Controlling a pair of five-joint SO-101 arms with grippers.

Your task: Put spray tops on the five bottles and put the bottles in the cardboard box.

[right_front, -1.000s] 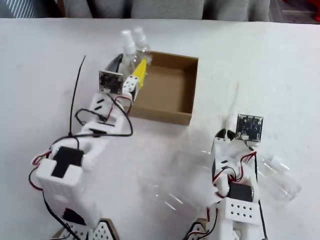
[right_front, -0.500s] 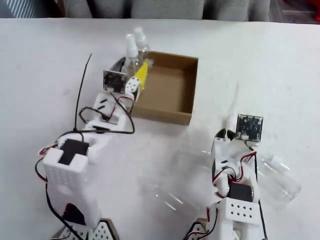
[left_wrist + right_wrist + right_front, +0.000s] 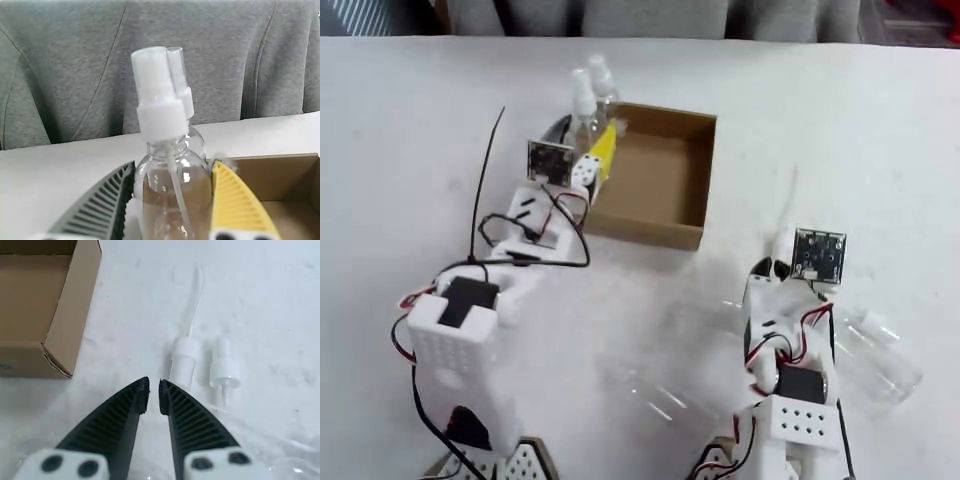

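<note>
Clear spray-topped plastic bottle (image 3: 167, 165), clamped in left end effector (image 3: 173, 172) at ten o'clock of brown cardboard box (image 3: 645, 228), may snag its wall if carried low.

Two white, perforated arms, left arm (image 3: 455, 345) and right arm (image 3: 790, 415), at frame bottom, trail red-and-black cables; ribbed jaws are grey-and-yellow left, black right.

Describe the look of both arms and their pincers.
The left arm and right arm are white shells with perforated bases, black motors and looping red and black wires. The left pincer has one grey and one yellow ribbed finger. The right pincer has two black ribbed fingers on white mounts with dark holes.
</note>
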